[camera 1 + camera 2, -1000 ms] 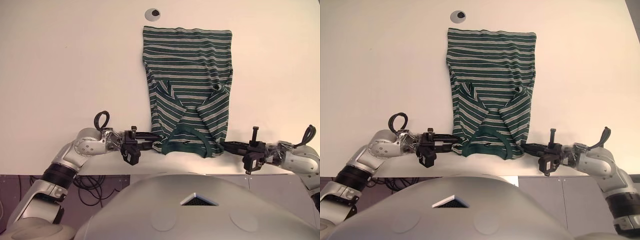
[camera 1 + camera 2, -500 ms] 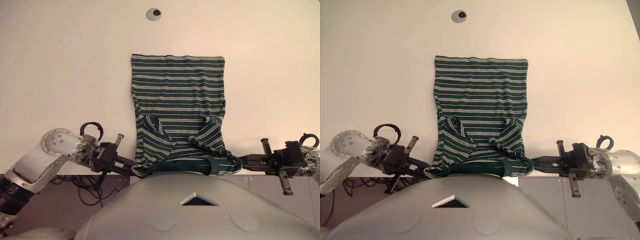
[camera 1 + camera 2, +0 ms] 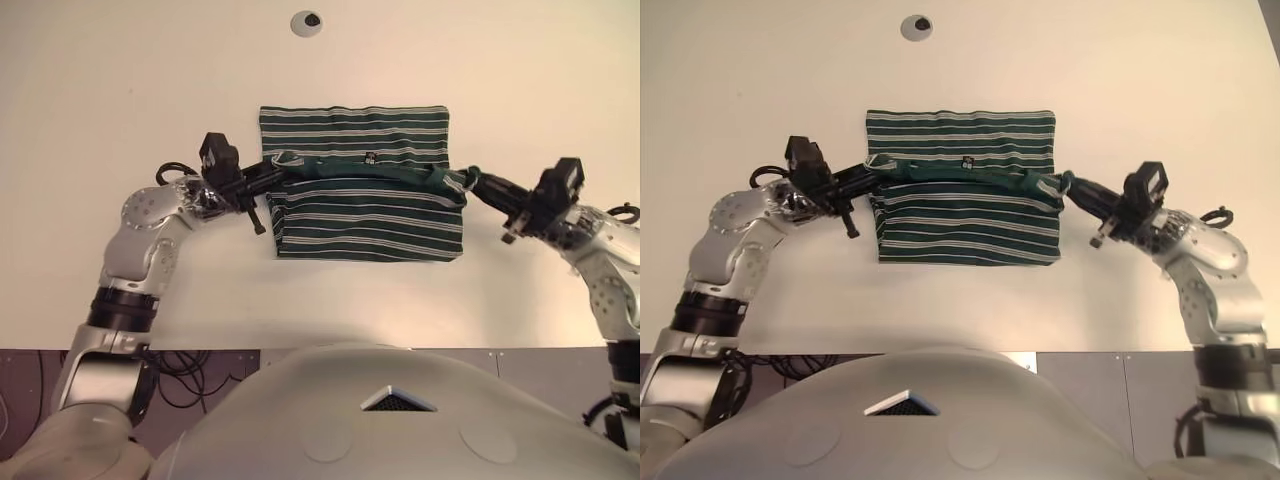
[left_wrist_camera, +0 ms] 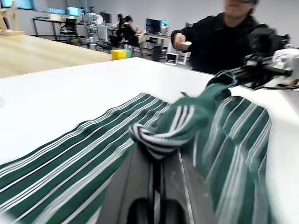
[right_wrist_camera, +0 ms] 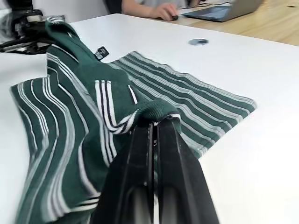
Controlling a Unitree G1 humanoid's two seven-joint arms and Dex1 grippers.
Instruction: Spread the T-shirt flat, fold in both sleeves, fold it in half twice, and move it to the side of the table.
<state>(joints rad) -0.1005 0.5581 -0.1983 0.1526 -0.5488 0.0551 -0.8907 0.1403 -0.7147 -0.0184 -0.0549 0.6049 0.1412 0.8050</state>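
Left eye view — mid first half-fold, left gripper [image 3: 275, 172] and right gripper [image 3: 470, 180] pinching T-shirt [image 3: 365, 215] collar; next, probably lay at 12 o'clock hem.

One green-and-white striped T-shirt [image 3: 365, 215]. Two grippers of two fingers each: one left gripper [image 3: 278, 166] and one right gripper [image 3: 471, 181]. One white table [image 3: 120, 80]. One round grey cable port [image 3: 306, 22] in the tabletop.
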